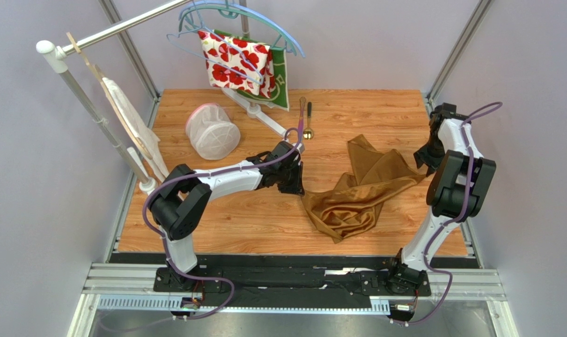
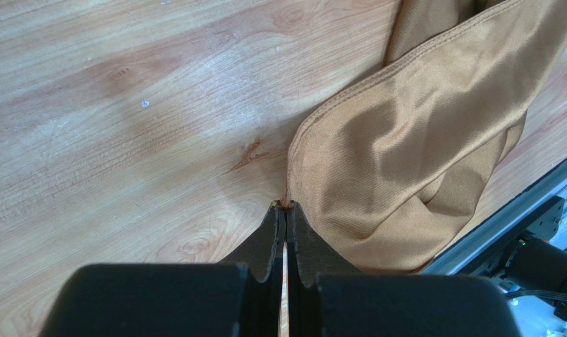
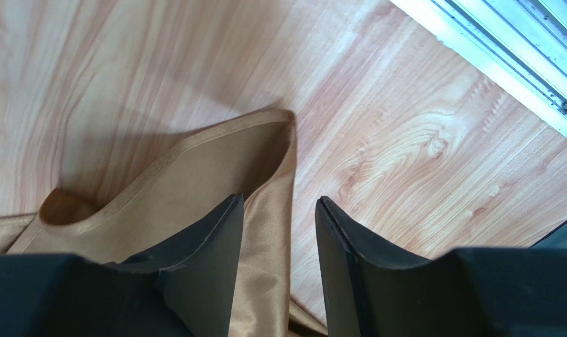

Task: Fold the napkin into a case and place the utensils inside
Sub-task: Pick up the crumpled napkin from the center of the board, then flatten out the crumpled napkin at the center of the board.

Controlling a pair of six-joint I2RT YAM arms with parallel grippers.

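Two grips: left hand (image 2: 286,207) pinches the napkin (image 2: 406,140) hem, right hand (image 3: 279,202) gapes astride its corner.

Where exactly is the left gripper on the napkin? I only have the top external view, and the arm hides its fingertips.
Observer: The left wrist view shows the left gripper shut, its tips pinching the hemmed edge of the napkin right at a bend in the hem.
Operator: And the right one, does it hold cloth?
Observer: Not yet. In the right wrist view the right gripper stands open, with a hemmed corner of the napkin lying in the gap between its jaws.
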